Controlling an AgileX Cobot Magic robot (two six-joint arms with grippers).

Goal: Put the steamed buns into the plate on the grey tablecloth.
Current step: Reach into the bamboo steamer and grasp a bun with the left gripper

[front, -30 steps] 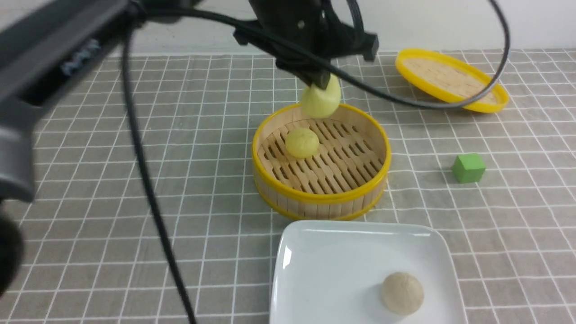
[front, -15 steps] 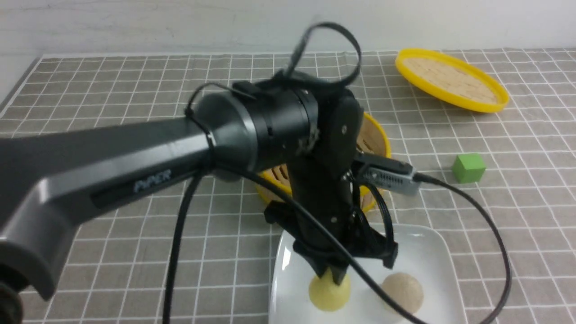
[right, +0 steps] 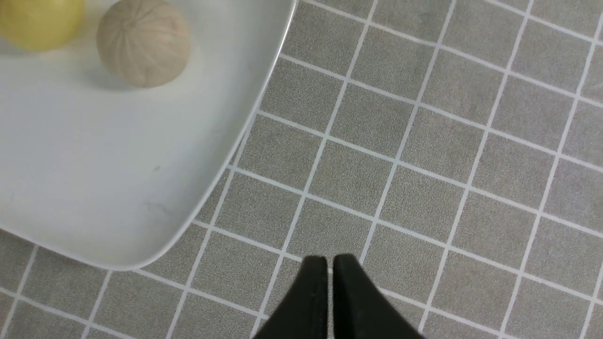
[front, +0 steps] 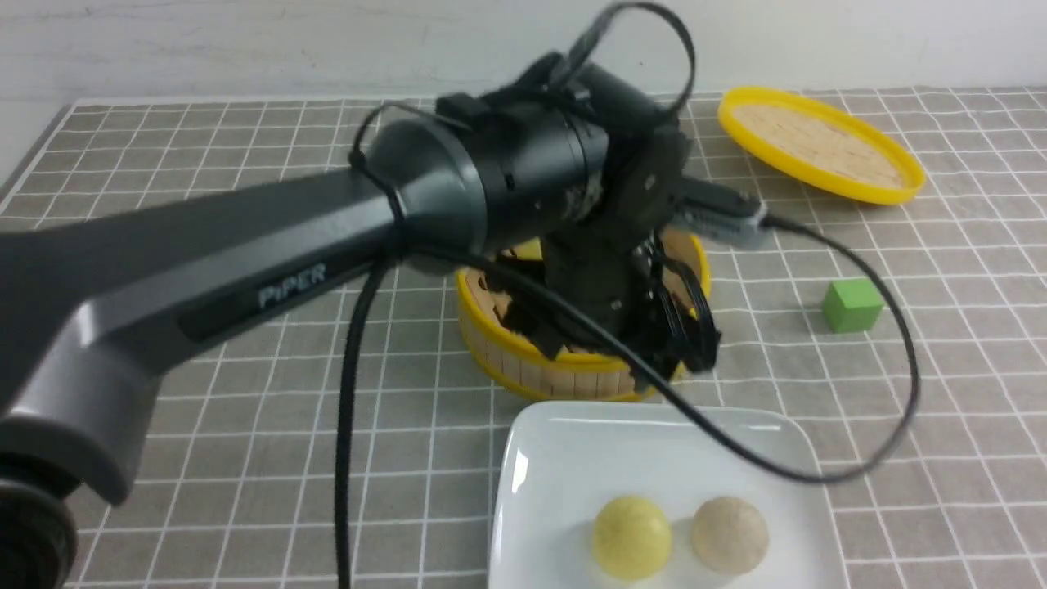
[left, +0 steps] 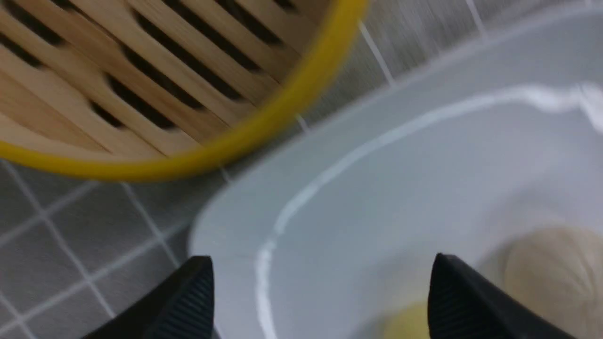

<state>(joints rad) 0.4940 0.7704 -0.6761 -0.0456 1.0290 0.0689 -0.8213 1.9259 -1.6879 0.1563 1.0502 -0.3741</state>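
Note:
Two steamed buns lie side by side on the white plate (front: 540, 458) at the front of the grey tablecloth (front: 204, 393): a pale yellow bun (front: 631, 537) and a beige bun (front: 730, 533). My left gripper (left: 320, 263) is open and empty. It hangs above the plate's far edge, next to the bamboo steamer (front: 523, 360). In its wrist view the beige bun (left: 556, 268) and the yellow bun (left: 405, 325) sit at the lower right, on either side of the right finger. My right gripper (right: 330, 259) is shut on nothing, low over bare cloth beside the plate (right: 94, 165).
My left arm (front: 327, 245) crosses the front view and hides most of the steamer's inside. A yellow-rimmed lid (front: 820, 146) leans at the back right. A green cube (front: 851, 305) sits right of the steamer.
My left gripper carried the yellow bun from above the steamer down to the plate, opened and let it go. It has since risen back toward the steamer.

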